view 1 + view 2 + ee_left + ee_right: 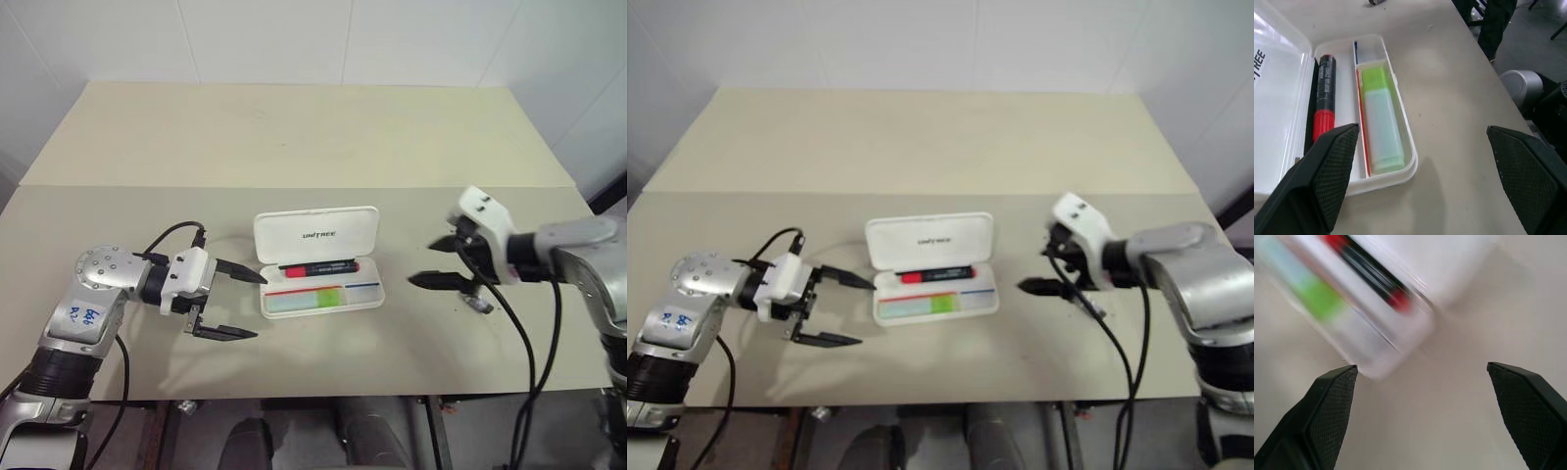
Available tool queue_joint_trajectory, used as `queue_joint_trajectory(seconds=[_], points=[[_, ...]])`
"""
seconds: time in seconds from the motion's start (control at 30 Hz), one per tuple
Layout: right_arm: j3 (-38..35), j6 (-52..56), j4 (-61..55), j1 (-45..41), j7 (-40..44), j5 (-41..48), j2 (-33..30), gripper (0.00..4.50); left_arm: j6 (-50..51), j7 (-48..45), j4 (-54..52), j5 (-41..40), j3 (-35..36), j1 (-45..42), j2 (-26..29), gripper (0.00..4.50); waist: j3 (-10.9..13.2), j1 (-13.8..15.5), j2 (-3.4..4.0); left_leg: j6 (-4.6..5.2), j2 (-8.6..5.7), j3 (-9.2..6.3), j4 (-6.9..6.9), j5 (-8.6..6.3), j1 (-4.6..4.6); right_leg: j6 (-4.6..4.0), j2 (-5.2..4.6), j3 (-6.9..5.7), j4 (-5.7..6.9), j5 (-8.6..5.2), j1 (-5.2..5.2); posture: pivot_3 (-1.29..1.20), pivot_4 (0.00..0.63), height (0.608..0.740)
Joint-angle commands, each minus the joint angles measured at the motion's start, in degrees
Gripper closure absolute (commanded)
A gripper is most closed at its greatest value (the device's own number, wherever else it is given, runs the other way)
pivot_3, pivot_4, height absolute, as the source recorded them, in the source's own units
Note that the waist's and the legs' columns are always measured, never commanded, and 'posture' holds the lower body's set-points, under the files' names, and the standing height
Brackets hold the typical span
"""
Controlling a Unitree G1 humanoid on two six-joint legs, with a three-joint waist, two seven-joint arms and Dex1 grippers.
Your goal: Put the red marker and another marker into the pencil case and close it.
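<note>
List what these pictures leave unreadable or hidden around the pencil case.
- Small dark object on the table: right gripper partly covers it in the head views; too small to identify.
- Pencil case: smeared in the right wrist view.
- Lid lettering: cut off by the left wrist view's edge.

I'm looking at what reads as a robotics lab or test room. In front of me is a plain beige table (294, 137), made of two boards butted together along a seam, pushed up against bare white panelled walls (294, 39). Nothing homely around it. Under the table's near edge I see a metal frame (294, 401) and grey floor. My left wrist view catches a grey rounded bin-like thing (1523, 88) and dark furniture legs (1493, 24) beside the table.
</note>
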Motion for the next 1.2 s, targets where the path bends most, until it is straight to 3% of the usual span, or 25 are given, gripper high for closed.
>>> queue_joint_trajectory(seconds=[0.03,0.4,0.57,0.67,1.0,1.2], points=[[-4.7,3.3,-0.6,3.8,-4.0,0.5,-2.3,0.01,-2.1,-1.5,1.7,0.7,-0.7,-2.8,-0.8,0.00,0.0,0.2,0.00,0.01,0.00,0.00,0.00,-0.01,-0.01,0.01,0.00,0.01,-0.01,0.00,0.00,0.00,0.150,0.740],[-7.5,-1.8,5.8,14.6,-8.8,0.4,-6.1,0.01,-3.4,-2.4,2.6,1.0,-0.9,-3.4,-0.9,0.00,0.0,-0.1,0.00,0.05,-0.01,0.12,0.02,-0.02,0.03,0.09,0.01,0.16,0.00,0.05,0.01,0.00,0.150,0.740],[-6.7,-2.4,6.2,15.5,-9.9,1.6,-5.0,0.01,-3.6,-2.2,2.8,1.1,-0.5,-3.8,-0.6,0.00,0.0,-0.3,0.00,0.06,-0.01,0.14,0.02,-0.02,0.04,0.10,0.01,0.19,0.01,0.05,0.01,0.00,0.150,0.740],[-5.5,-3.5,7.2,15.0,-10.4,1.9,-4.2,0.63,-3.0,-1.7,2.2,0.7,-0.3,-3.9,-0.8,0.00,0.0,-0.3,0.00,0.06,-0.01,0.14,0.02,-0.02,0.05,0.11,0.02,0.19,0.01,0.06,0.01,0.00,0.150,0.740],[-2.9,-4.7,8.5,12.0,-11.1,3.0,-3.9,4.15,-2.2,-0.9,0.6,0.2,0.5,-2.5,0.0,0.00,0.0,-0.2,0.00,0.07,-0.01,0.16,0.02,-0.02,0.04,0.13,0.03,0.23,-0.01,0.07,0.01,0.00,0.150,0.740],[-1.0,-7.2,9.5,11.9,-10.2,2.1,-5.4,4.16,-1.7,-0.5,0.0,0.1,1.0,-2.0,0.4,0.00,0.0,-0.3,-0.01,0.07,-0.01,0.19,0.04,-0.02,0.05,0.16,0.03,0.26,0.00,0.08,0.02,0.00,0.150,0.740]])
